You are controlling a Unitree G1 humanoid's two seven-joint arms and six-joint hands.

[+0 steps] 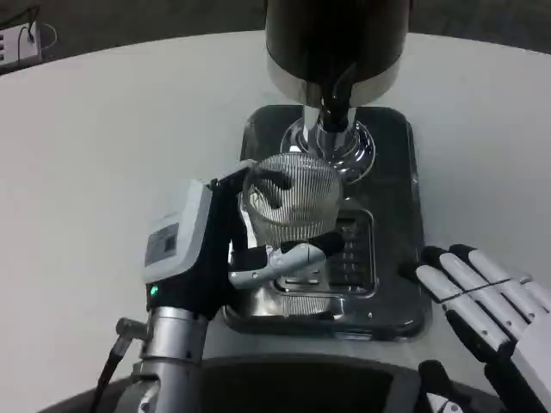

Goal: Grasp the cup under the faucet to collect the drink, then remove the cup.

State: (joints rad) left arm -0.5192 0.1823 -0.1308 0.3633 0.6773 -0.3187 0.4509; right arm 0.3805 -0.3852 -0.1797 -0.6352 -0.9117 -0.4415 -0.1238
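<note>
A clear ribbed cup (291,202) stands over the drip grate of the black dispenser tray (398,258), just in front of the chrome faucet (331,138). My left hand (245,237) grips the cup from its left side, with dark fingers wrapped round the far side and a white finger across the front low down. My right hand (486,301) hovers above the tray's right front corner with its fingers straight and apart, holding nothing. Whether there is drink in the cup cannot be made out.
The dark drink dispenser body (336,39) towers over the faucet at the back. The white round table (103,155) spreads to the left and right. A power strip (19,45) lies at the far left corner.
</note>
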